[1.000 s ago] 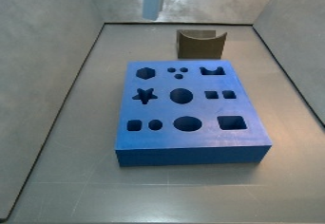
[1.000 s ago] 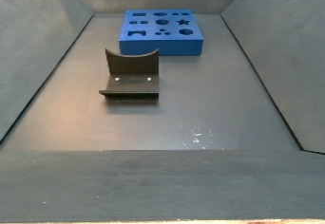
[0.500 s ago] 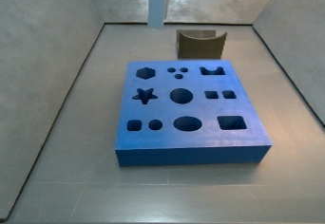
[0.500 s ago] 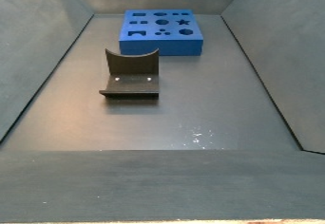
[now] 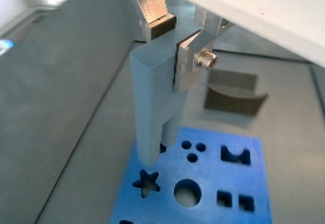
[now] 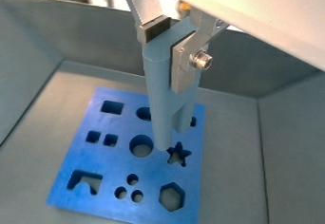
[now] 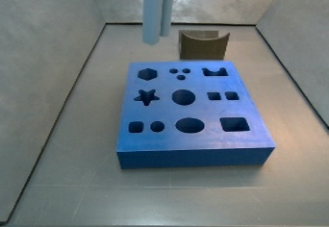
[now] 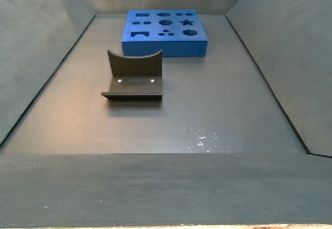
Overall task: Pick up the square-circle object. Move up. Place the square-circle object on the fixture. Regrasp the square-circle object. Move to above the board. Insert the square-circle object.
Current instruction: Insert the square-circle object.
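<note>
Square-circle object hangs upright in the air above the board, long pale blue-grey bar, lower end pointing down toward the star hole and the big round hole beside it; in the other wrist picture the same bar has its tip over the area between the star hole and a round hole. It touches nothing below, clear gap to the board. Gripper is clamped on the bar's upper end, silver finger plates pressed against its sides, so closed and gripping the piece. In a side view only the bar shows, coming down from the top edge, high above the board; gripper itself out of frame there. In a side view from the far end the fixture sits empty, well apart from the board, nothing resting in it. Judgement: regrasp looks done, step in hand is moving to above the board, insertion not yet done. Next move calls for lining the bar's tip over its matching hole, keeping it vertical, then straight descent; which hole fits, cannot tell. Risk: tip catching a hole edge if offset.
</note>
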Robot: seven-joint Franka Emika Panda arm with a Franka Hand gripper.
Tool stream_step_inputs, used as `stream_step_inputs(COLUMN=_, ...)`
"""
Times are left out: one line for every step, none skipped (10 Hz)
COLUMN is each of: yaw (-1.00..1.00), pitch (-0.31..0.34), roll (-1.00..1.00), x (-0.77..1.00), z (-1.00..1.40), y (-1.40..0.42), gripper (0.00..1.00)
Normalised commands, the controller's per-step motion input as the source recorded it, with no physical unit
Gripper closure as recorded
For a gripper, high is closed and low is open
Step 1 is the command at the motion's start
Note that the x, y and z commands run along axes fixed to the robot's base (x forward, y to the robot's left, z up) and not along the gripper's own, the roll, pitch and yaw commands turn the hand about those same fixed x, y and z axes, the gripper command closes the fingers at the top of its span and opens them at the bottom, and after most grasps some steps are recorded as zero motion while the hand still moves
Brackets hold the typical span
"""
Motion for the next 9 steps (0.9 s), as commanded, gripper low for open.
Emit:
stream_step_inputs(yaw=-1.00, pitch=-0.043, roll=-0.01, x=0.00, z=-0.28, y=-0.01, gripper=1.00)
stream_step_inputs(yaw=-0.95, pitch=0.000, roll=0.00, x=0.00, z=-0.17, y=-0.17, gripper=1.00)
stream_step_inputs(yaw=-0.89, pitch=0.000, roll=0.03, x=0.00, z=-0.15, y=-0.28, gripper=1.00)
stream_step_inputs(yaw=-0.71, pitch=0.000, roll=0.04, x=0.00, z=-0.17, y=-0.47, gripper=1.00)
stream_step_inputs(yaw=-0.65, pitch=0.000, roll=0.02, x=0.00, z=-0.23, y=-0.54, gripper=1.00)
stream_step_inputs(yaw=-0.73, pitch=0.000, roll=0.01, x=0.00, z=-0.28, y=-0.50, gripper=1.00)
stream_step_inputs(yaw=-0.87, pitch=0.000, roll=0.01, x=0.00, z=-0.35, y=-0.34, gripper=1.00)
stream_step_inputs(yaw=-0.89, pitch=0.000, roll=0.01, x=0.00, z=-0.36, y=-0.30, gripper=1.00)
stream_step_inputs(yaw=-0.90, pitch=0.000, roll=0.01, x=0.00, z=-0.37, y=-0.29, gripper=1.00)
